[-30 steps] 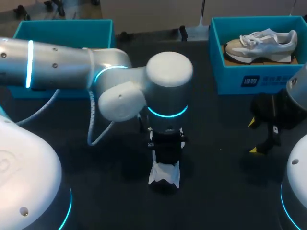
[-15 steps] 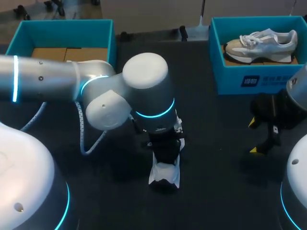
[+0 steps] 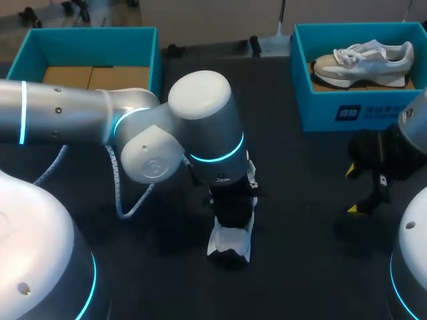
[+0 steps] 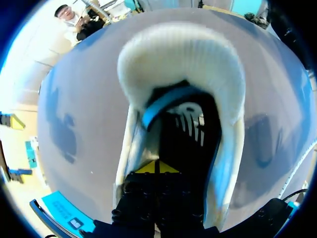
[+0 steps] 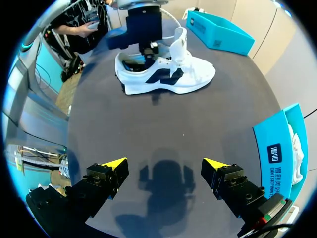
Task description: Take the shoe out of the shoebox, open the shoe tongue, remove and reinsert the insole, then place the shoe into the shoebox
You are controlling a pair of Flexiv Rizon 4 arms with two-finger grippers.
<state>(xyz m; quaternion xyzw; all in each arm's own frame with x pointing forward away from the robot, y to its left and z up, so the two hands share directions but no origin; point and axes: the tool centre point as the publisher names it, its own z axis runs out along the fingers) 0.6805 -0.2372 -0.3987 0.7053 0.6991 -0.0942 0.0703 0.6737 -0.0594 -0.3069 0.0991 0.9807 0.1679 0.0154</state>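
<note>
One shoe (image 3: 230, 241) lay mid-scene on the counter (image 3: 300, 220), left pincer (image 4: 156, 167) clenched inside it, insole grasp unconfirmed; right pincer (image 5: 166, 162) released, near right. Risk: the unrestrained shoe might lift with the insole

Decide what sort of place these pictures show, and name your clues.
Probably a robotics lab bench for shoe-handling trials: a left arm and right arm over a dark table, a teal left shoebox and right shoebox at its far corners, and a white shoe on the table.
</note>
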